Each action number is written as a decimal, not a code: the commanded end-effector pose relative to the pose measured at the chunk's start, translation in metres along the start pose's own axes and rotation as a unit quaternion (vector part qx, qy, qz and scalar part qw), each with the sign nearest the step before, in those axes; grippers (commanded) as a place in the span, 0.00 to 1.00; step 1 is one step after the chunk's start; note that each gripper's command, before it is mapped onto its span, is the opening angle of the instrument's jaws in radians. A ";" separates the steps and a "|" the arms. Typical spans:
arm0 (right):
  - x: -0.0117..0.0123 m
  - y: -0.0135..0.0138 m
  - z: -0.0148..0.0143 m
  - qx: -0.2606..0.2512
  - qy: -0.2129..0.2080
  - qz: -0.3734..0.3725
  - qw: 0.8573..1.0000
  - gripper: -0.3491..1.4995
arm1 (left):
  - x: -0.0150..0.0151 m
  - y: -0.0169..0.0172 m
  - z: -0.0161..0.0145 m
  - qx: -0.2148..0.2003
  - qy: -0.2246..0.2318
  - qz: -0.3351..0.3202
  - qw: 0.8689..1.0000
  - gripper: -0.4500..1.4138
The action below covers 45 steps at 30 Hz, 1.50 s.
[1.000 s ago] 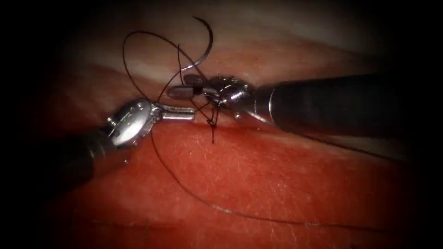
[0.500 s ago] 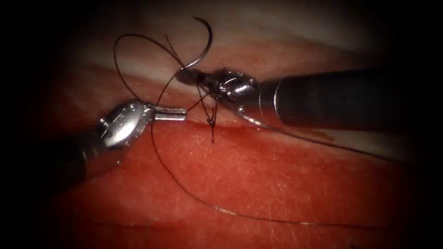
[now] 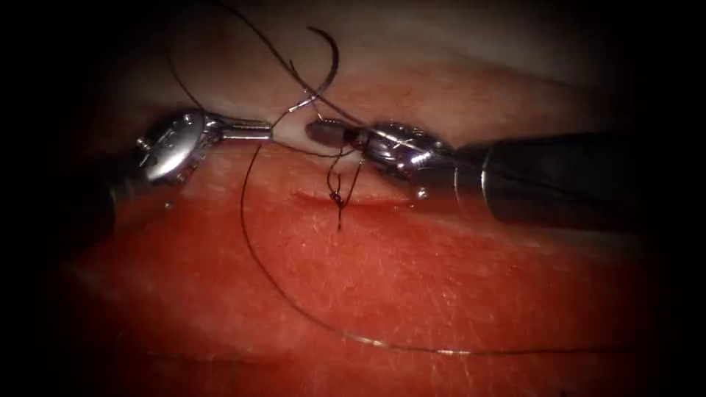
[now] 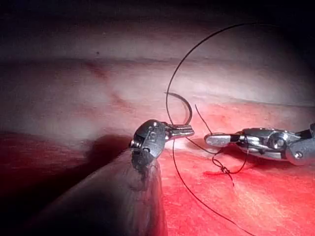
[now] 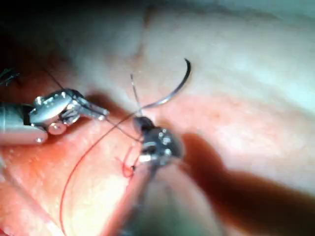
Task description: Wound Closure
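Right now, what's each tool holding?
Left tool: shut on the thread, beside the needle's swaged end.
Right tool: shut on a short thread end above the knot.
Needle: free, outside the tissue.

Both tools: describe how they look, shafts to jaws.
The left tool has a dark, round shaft, a rounded silver wrist housing with small rivets and slim, bright steel jaws. The right tool has the same dark shaft, a shiny jointed metal wrist and blunter, darker-looking jaws.
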 end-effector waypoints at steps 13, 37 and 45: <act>-0.0023 -0.0016 -0.0025 0.008 -0.006 -0.007 1.000 0.00 | 0.0003 -0.0062 -0.0011 0.019 -0.006 -0.015 1.000 0.00; -0.0057 -0.0042 -0.0081 0.098 -0.061 -0.103 0.988 0.00 | -0.0004 -0.0187 -0.0031 0.060 -0.019 -0.039 0.997 0.00; -0.0061 -0.0037 -0.0078 0.143 -0.036 -0.216 0.965 0.00 | -0.0011 -0.0206 -0.0030 0.066 -0.022 -0.039 0.997 0.00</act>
